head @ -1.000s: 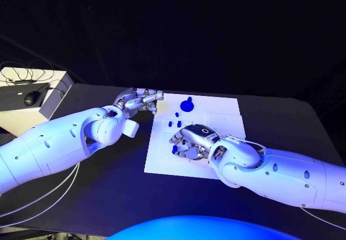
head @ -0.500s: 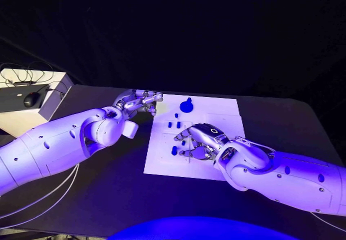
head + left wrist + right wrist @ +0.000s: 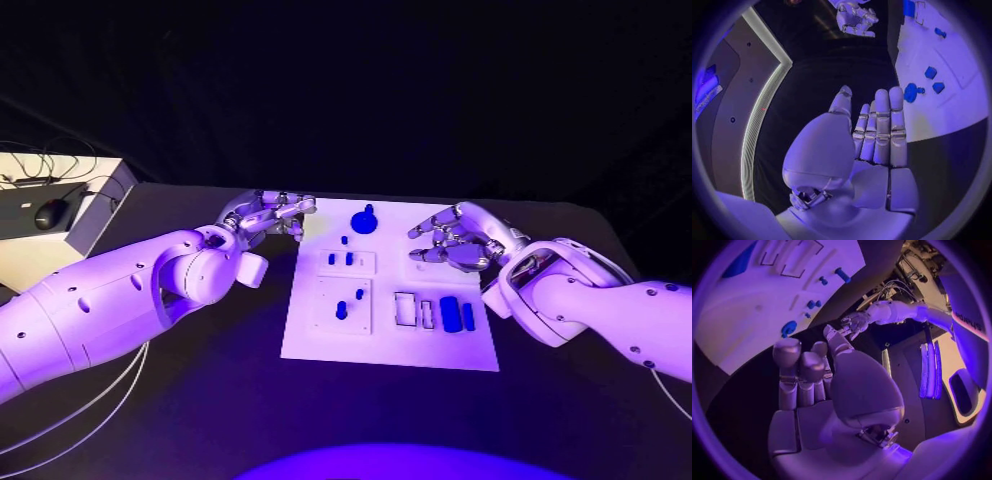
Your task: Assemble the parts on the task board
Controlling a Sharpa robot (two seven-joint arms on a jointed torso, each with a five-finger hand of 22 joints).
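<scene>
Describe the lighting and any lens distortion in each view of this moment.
Head view: violet light washes the task board and both arms, the background is black, and the blue parts stay readable. Left wrist view: fisheye bends the board's edge; the left hand looms large. Right wrist view: same curving, with the right hand unevenly lit.

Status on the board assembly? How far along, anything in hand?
Partly done at best. Small blue parts lie or stand on the task board, and long ones sit by the slots near its right side; the round blue part lies loose at the far edge. Left hand and right hand both hold nothing, so most seating looks left.
</scene>
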